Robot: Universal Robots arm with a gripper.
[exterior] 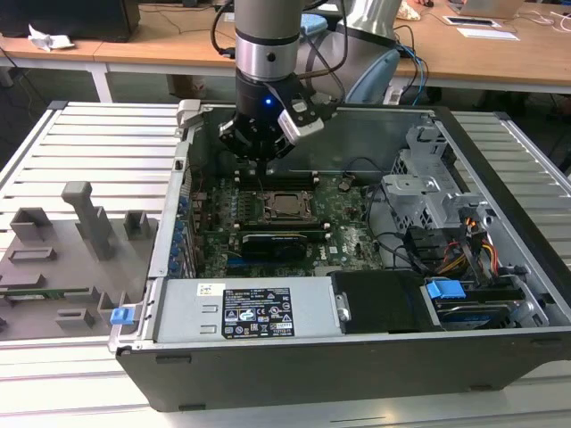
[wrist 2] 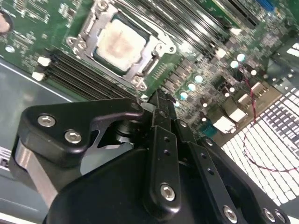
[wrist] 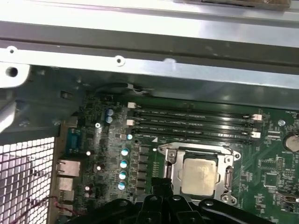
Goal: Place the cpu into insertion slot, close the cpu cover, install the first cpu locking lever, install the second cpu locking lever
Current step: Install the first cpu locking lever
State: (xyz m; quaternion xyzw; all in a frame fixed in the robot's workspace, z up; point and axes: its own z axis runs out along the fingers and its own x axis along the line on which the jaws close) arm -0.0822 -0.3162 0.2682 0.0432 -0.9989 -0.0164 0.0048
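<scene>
Logging gripper [exterior: 266, 168] low over the motherboard inside the open case, fingers pressed together, pinching nothing. Noting cpu [wrist: 201, 175] seated flat in the insertion slot [wrist: 178, 179], silvery cpu cover [wrist: 196, 151] lying down around it. Placing socket just past the fingertips, toward the camera and slightly to the exterior view's right, with memory slots [wrist: 191, 123] directly under the gripper. Square chip, so no long axis. Single arm. Lever positions not made out. White-and-black label [exterior: 256, 312] on power supply box, print unreadable.
</scene>
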